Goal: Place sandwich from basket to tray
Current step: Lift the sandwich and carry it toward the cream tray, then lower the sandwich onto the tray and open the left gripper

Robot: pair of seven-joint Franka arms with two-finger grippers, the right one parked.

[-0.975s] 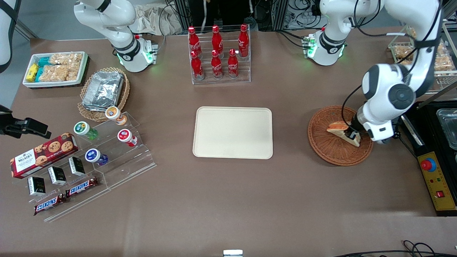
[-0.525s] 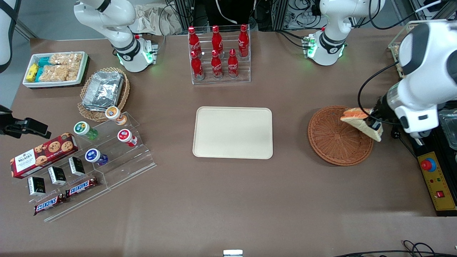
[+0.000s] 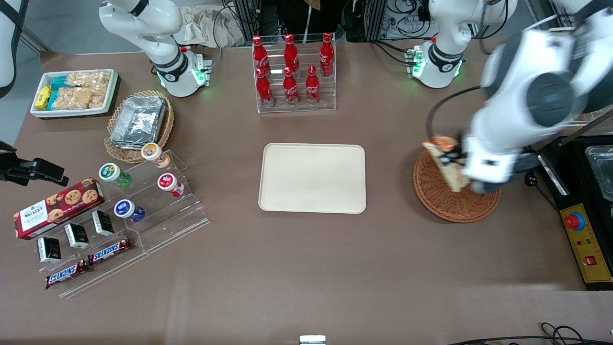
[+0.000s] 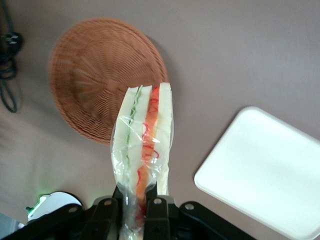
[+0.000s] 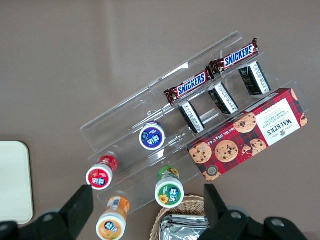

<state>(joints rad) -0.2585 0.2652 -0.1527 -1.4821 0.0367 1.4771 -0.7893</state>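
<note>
The sandwich (image 3: 446,162), a plastic-wrapped wedge of white bread with orange-red and green layers, hangs in the air above the reddish-brown wicker basket (image 3: 443,201). My left gripper (image 3: 455,159) is shut on it. In the left wrist view the black fingers (image 4: 156,212) pinch the narrow end of the sandwich (image 4: 142,140), with the basket (image 4: 95,75) empty below it. The cream-beige tray (image 3: 312,178) lies empty in the middle of the table, toward the parked arm's end from the basket, and the tray (image 4: 265,175) also shows in the left wrist view.
A clear rack of red cola bottles (image 3: 293,72) stands farther from the front camera than the tray. A black and yellow control box (image 3: 586,244) with a red button sits at the working arm's end. Snack racks, a cookie box (image 3: 57,207) and a foil-tray basket (image 3: 139,122) lie toward the parked arm's end.
The sandwich has been lifted out of the basket. Half a second ago it hung over the basket's edge toward the working arm's end; now it has swung toward the tray.
</note>
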